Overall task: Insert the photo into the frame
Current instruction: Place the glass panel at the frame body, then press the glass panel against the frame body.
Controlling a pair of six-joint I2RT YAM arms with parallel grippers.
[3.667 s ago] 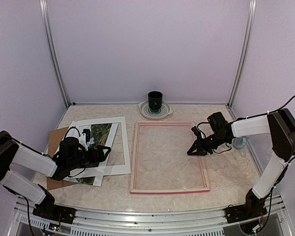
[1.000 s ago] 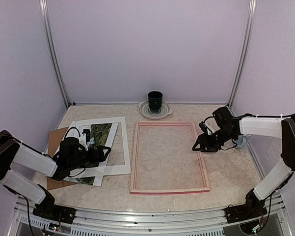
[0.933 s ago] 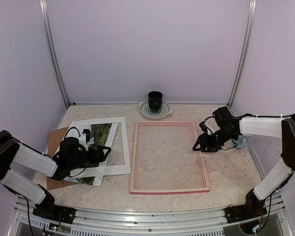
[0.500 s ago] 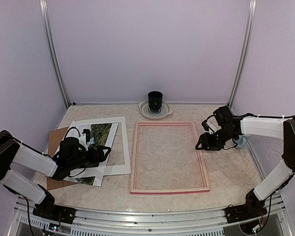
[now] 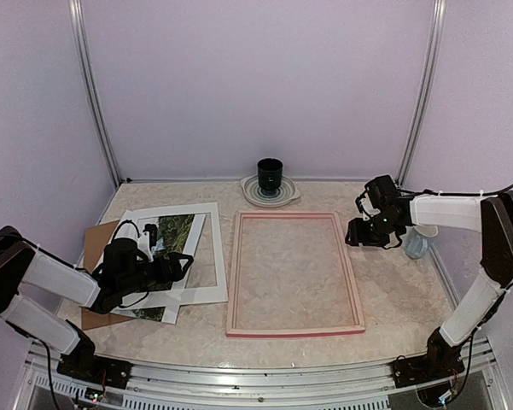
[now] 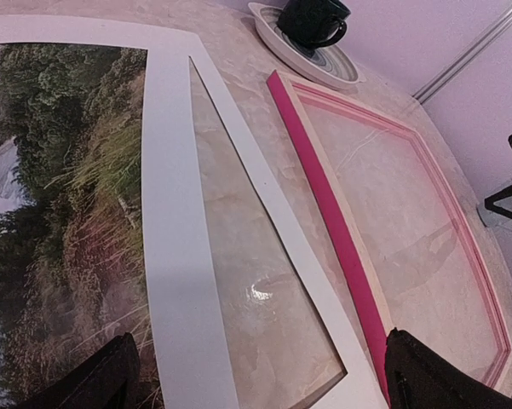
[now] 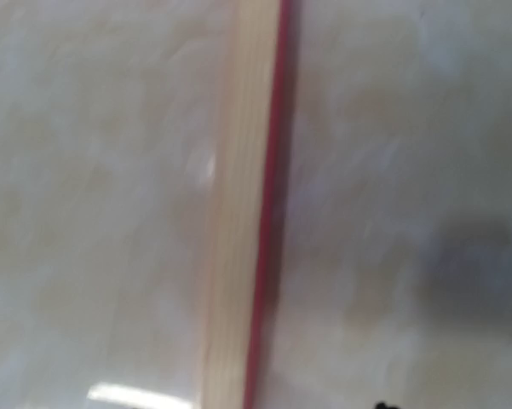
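Photo (image 6: 60, 213) partly under white mat (image 5: 203, 294), just beneath left gripper (image 5: 181, 272)

From above and behind, we look down over the whole table (image 5: 393, 290). Our left wrist view skims low across the photo (image 6: 60, 213) toward the frame (image 6: 332, 221) (mug (image 6: 313, 19) beyond it). Our right wrist view stares straight down, close and blurred, at one side of that frame (image 7: 238, 213), which all three share.
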